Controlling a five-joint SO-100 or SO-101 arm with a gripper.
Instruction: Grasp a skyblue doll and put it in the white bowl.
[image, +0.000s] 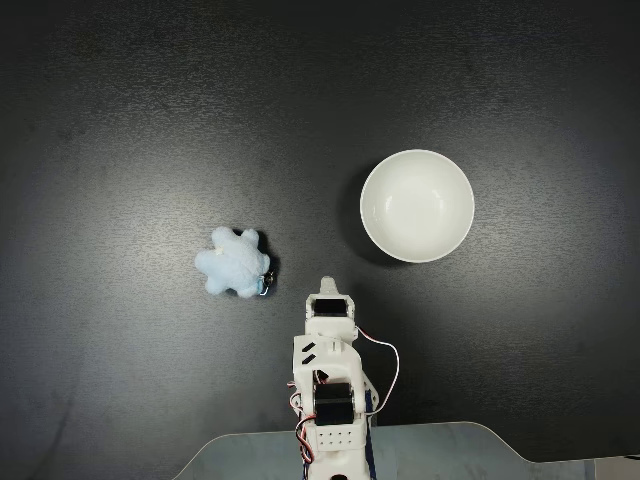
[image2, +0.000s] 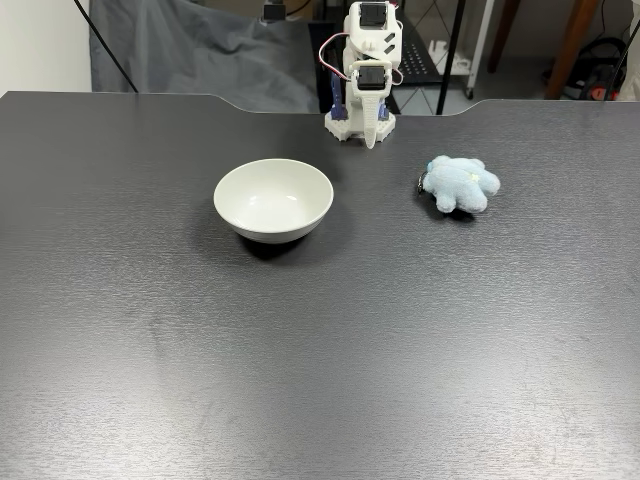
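Nothing grasped yet. Gripper sat folded by the table's arm-side edge, jaws apparently closed, empty. Doll lay beside it; bowl empty. Next: open, reach doll.

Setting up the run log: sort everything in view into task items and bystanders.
Task items:
- small fluffy sky-blue plush doll
- round glossy white bowl, empty
- white arm's gripper, folded near its base

Bystanders:
- dark matte table
- grey cloth behind it
- black stand legs

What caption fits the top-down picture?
Fluffy skyblue doll and empty white bowl wait while the claw rests folded.
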